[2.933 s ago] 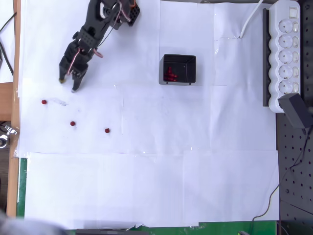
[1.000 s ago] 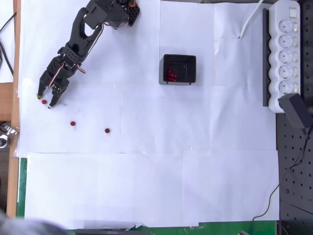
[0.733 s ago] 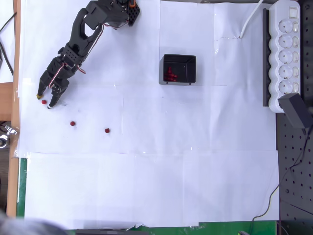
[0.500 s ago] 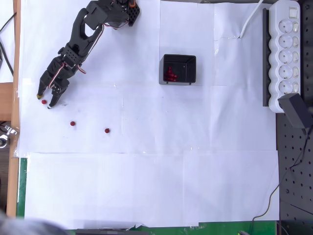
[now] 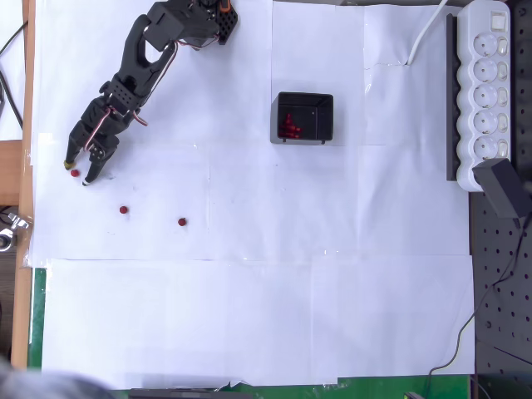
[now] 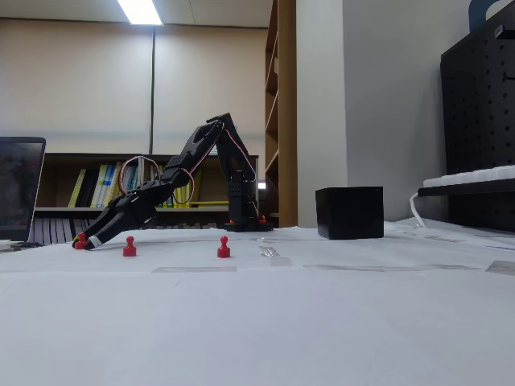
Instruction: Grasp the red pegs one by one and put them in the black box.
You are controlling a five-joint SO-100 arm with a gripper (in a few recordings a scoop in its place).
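Note:
My black gripper (image 5: 76,172) reaches down at the far left of the white paper. Its fingers stand apart on either side of one red peg (image 5: 75,173), which still rests on the paper. In the fixed view the gripper (image 6: 83,241) lies low against the table with that peg (image 6: 80,239) at its tip. Two more red pegs (image 5: 123,210) (image 5: 181,222) stand loose to the right, also seen in the fixed view (image 6: 129,248) (image 6: 224,249). The black box (image 5: 324,106) sits at centre top with several red pegs (image 5: 289,126) inside; from the side the box (image 6: 349,212) hides them.
A white power strip (image 5: 486,91) and a black adapter (image 5: 503,187) lie along the right edge. The paper's left border and the wooden table edge (image 5: 29,125) run close to the gripper. A laptop (image 6: 20,189) stands at the left of the fixed view.
Since 2.9 s ago the arm has swung left and down from beside the paper's middle-left to the leftmost peg. Over the last second it has barely moved.

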